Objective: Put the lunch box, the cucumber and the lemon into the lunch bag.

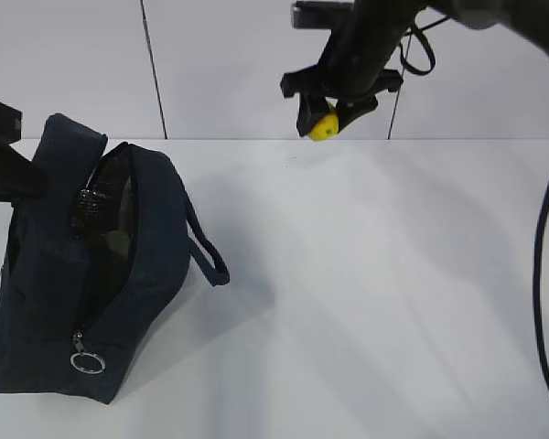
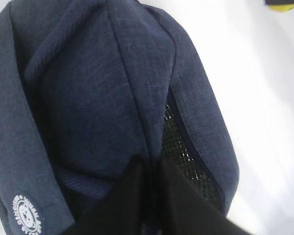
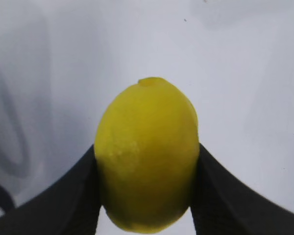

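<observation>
The right hand (image 1: 330,117), at the upper middle of the exterior frame, clasps the lemon (image 1: 324,126) between its two fingers, raised above the white worktop (image 1: 375,293) and well apart from the lunch bag (image 1: 82,274). The bag sits at lower left, zipper parted; the left hand (image 2: 149,196) is clenched on its navy fabric at the opening. No lunch box or cucumber lies on the worktop; a dim shape shows inside the opening, so both are probably packed. The lemon alone remains.
</observation>
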You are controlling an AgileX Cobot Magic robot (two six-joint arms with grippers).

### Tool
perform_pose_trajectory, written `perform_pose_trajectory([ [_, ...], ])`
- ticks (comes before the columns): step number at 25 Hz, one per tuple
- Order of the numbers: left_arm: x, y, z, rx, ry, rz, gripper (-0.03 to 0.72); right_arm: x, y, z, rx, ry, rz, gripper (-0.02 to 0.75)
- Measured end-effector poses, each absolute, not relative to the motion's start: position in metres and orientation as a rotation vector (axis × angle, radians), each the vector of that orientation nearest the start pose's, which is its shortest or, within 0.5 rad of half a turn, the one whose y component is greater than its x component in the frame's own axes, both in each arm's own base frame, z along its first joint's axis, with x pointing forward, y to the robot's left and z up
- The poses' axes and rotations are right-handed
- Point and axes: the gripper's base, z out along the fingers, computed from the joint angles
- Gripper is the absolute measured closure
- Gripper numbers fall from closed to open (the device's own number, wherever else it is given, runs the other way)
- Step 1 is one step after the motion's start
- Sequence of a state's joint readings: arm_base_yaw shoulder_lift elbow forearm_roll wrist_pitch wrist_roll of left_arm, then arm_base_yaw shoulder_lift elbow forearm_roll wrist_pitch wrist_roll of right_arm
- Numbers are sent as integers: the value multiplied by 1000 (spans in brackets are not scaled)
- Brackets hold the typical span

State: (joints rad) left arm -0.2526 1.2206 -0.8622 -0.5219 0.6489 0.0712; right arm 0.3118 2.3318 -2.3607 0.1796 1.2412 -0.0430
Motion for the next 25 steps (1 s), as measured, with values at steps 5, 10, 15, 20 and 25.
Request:
perform_pose_trajectory([
  [5, 230, -87, 290, 10, 2469, -641, 659, 448, 173, 328, -402, 2594, 525, 346],
  [10, 230, -87, 290, 9, 2467, -640, 659, 416, 179, 350, -418, 2602, 580, 346],
  [15, 230, -87, 290, 9, 2467, -640, 659, 376, 205, 361, -535, 2610, 614, 346],
  [20, 230, -87, 290, 9, 2467, -640, 659, 346, 246, 361, -694, 2604, 655, 346],
  [25, 230, -87, 290, 9, 2467, -640, 659, 329, 268, 357, -742, 2622, 683, 346],
])
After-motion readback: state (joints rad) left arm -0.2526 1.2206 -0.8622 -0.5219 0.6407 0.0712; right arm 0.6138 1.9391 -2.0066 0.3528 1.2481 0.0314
